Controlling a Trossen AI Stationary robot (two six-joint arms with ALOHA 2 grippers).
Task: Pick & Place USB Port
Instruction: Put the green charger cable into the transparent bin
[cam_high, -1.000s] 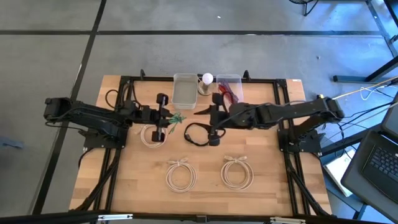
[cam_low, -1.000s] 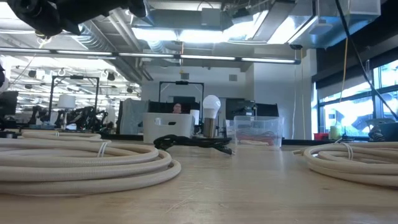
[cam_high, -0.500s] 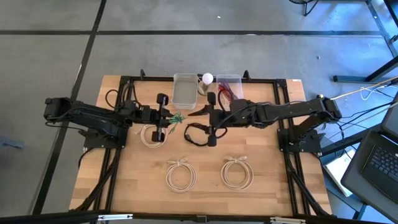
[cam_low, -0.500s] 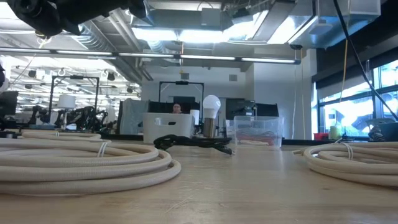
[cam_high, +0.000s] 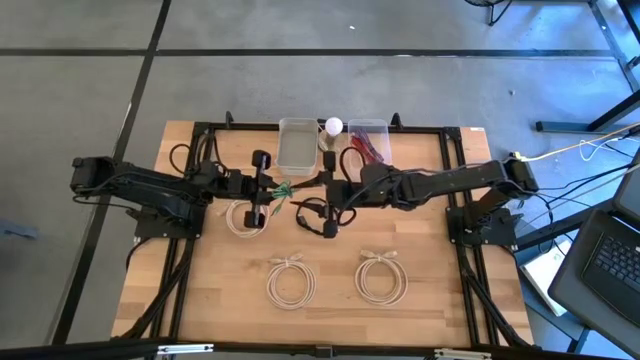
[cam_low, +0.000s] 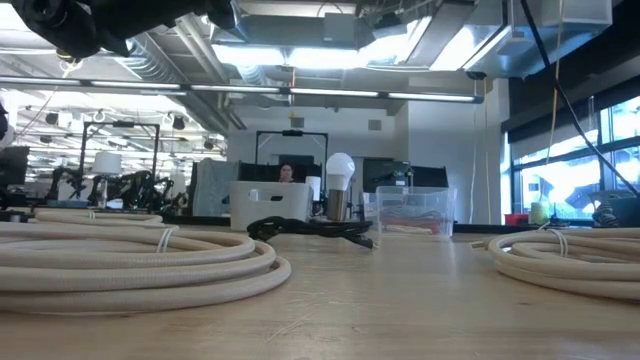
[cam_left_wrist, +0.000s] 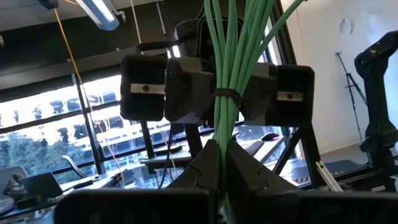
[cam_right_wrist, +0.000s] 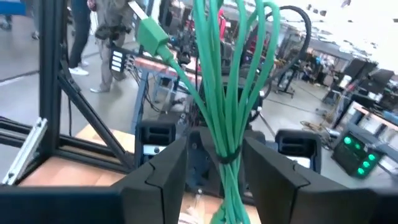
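Observation:
The green USB cable (cam_high: 284, 190) is a bundle bound by a dark tie, held above the table by my left gripper (cam_high: 270, 190), which is shut on it. In the left wrist view the bundle (cam_left_wrist: 227, 56) rises from between the fingers. My right gripper (cam_high: 320, 196) is open and faces the left one. In its wrist view its fingers (cam_right_wrist: 155, 171) stand on either side of the bundle (cam_right_wrist: 221, 81) without touching it, and the green plug (cam_right_wrist: 151, 31) sticks out sideways. A black cable (cam_high: 310, 216) lies on the table under the right gripper. My left gripper pinches the green bundle between its two fingers, just below the dark tie (cam_left_wrist: 225, 94). The fingers (cam_left_wrist: 205, 168) come level from the table's left and lie along the bundle. The bundle is lifted clear and sticks out toward the right gripper.
Two clear bins (cam_high: 297, 146) (cam_high: 369, 135) and a light bulb (cam_high: 333, 127) stand at the far edge. White cable coils lie under the left gripper (cam_high: 243, 217) and nearer the front (cam_high: 290, 280) (cam_high: 381, 277). Dark frame rails (cam_high: 186, 270) run along both sides.
My right gripper has moved toward the table's left, closing on the green bundle held by the left gripper, until its open fingers stand around the bundle. The left gripper and the bundle have stayed where they were.

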